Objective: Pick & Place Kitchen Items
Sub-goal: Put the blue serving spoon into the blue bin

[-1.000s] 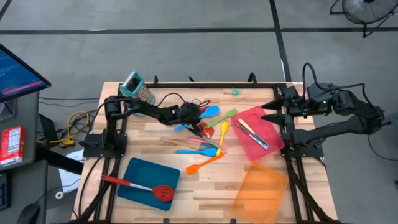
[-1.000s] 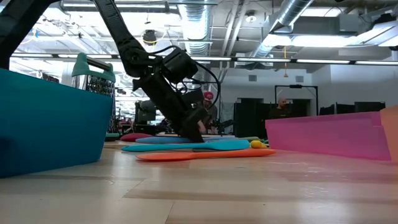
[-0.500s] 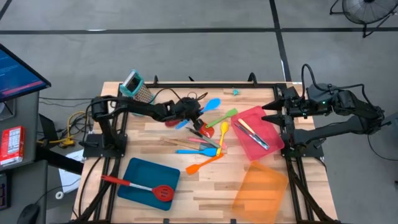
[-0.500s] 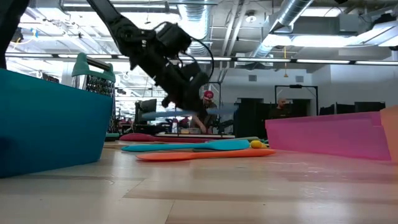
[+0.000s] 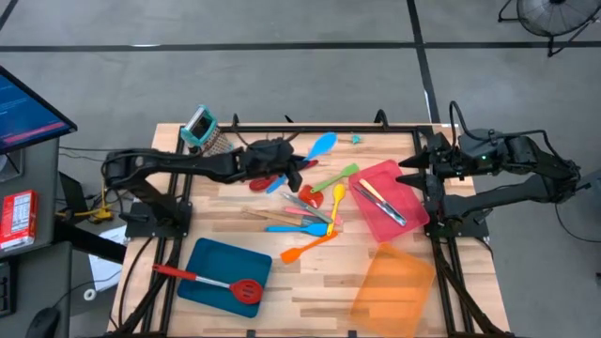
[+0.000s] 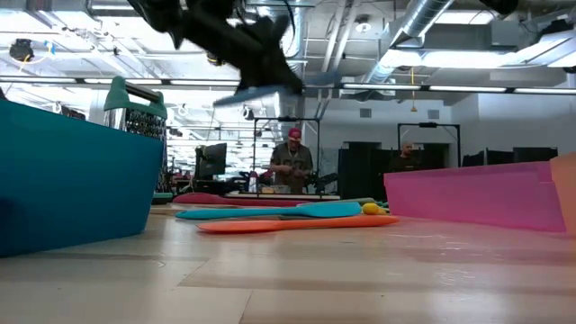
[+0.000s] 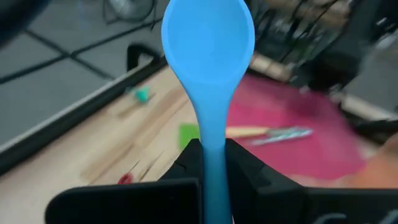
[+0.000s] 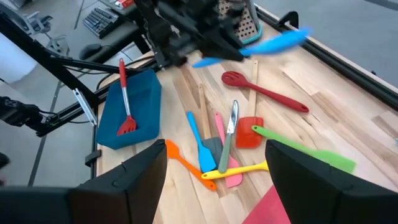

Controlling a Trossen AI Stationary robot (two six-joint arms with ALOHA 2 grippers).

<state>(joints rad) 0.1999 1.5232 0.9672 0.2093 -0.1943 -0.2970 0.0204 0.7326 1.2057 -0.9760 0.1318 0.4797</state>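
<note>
A light blue spoon (image 5: 320,145) hangs above the table's far middle, with my left gripper (image 5: 297,163) shut on it; its bowl (image 7: 208,34) sticks out ahead of the fingers. Below and toward the near side lies a pile of kitchen items: a red spoon (image 8: 264,92), a green spatula (image 5: 343,175), a yellow spoon (image 5: 336,201), an orange spatula (image 5: 309,246), and blue and pink ones. My right gripper (image 5: 406,169) waits open at the table's right edge, beside the pink tray (image 5: 406,214). My left gripper pinches the blue spoon's handle (image 7: 211,134) between its two fingers, about midway along it, and a short end (image 8: 204,62) shows behind the fingers. The fingers come from the table's left, nearly level, along the handle. The spoon is lifted clear, roughly level, bowl forward.
The pink tray holds a few utensils (image 5: 379,200). An orange tray (image 5: 392,286) lies at the near right. A blue tray (image 5: 218,263) with a red slotted turner (image 5: 214,282) lies at the near left. A metal grater (image 5: 208,132) stands at the far left. People stand in the room beyond.
My left gripper has risen from the pile with the blue spoon and drawn a little toward the table's left and far edge, tipping up toward level. The spoon, earlier down among the other utensils, now hangs clear above them.
</note>
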